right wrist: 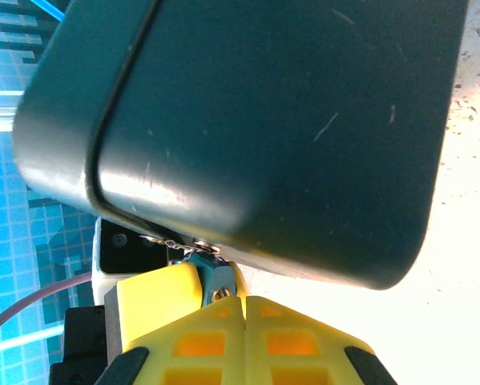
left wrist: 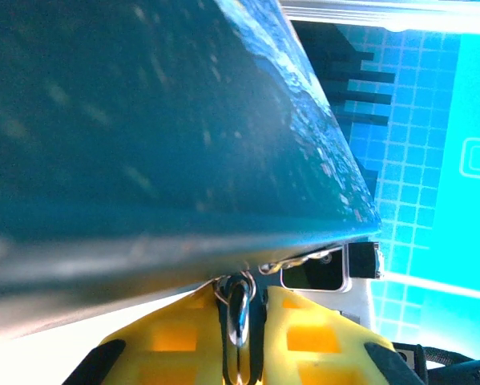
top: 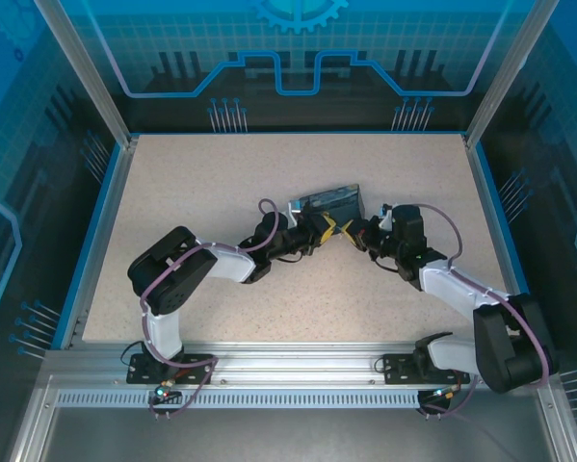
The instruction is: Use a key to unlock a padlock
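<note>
Both arms meet at the near edge of the dark-blue box [top: 328, 200], which sits near the middle of the speckled surface [top: 201, 183]. The left end effector [left wrist: 241, 325] pinches the padlock [left wrist: 238, 305], whose thin metal shackle pokes out just under the box's edge. The right end effector [right wrist: 240, 309] is pressed together, its yellow tips touching the padlock's teal body. Whether anything lies between those fingers cannot be told.

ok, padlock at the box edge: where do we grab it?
Take the padlock by its teal body, the one chunky part on offer. Come in from the near edge of the box, where it sits below the lid seam. The left end effector looks shut on it that way.
</note>
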You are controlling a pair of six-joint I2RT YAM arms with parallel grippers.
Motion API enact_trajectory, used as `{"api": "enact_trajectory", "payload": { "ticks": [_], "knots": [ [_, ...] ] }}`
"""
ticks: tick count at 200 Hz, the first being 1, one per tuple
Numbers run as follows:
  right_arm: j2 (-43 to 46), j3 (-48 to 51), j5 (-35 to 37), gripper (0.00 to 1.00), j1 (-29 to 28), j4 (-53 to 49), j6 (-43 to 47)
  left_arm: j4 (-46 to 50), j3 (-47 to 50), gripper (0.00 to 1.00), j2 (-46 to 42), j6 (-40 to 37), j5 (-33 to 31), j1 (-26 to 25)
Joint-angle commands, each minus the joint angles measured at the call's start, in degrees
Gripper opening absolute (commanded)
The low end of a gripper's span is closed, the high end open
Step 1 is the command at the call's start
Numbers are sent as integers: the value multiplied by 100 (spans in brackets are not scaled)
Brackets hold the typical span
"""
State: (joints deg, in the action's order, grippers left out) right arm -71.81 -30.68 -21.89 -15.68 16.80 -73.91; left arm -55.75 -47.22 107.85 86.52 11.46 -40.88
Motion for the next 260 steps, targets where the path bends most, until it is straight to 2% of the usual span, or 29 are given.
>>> {"api": "enact_trajectory", "payload": {
  "ticks": [1, 33, 90, 160, 204, 260],
  "knots": [
    [109, -58, 33, 0, -15, -12, 265, -492, -147, 0, -133, 3, 756, -290],
    [229, -30, 90, 0, -19, -329, 699, -679, -190, 0, -81, 153, 719, -294],
    [137, 297, 54, 0, -5, 72, 573, -751, -242, 0, -94, 207, 691, -296],
    [107, 317, -12, 0, 39, 78, 588, -762, -213, 0, -159, 203, 645, -275],
    [3, 324, -247, 0, 226, 401, -111, -704, -217, 0, -155, 39, 781, -275],
    [434, 66, -307, 0, 258, -444, -81, -878, -53, 0, -132, -272, 945, -267]
  ]
}}
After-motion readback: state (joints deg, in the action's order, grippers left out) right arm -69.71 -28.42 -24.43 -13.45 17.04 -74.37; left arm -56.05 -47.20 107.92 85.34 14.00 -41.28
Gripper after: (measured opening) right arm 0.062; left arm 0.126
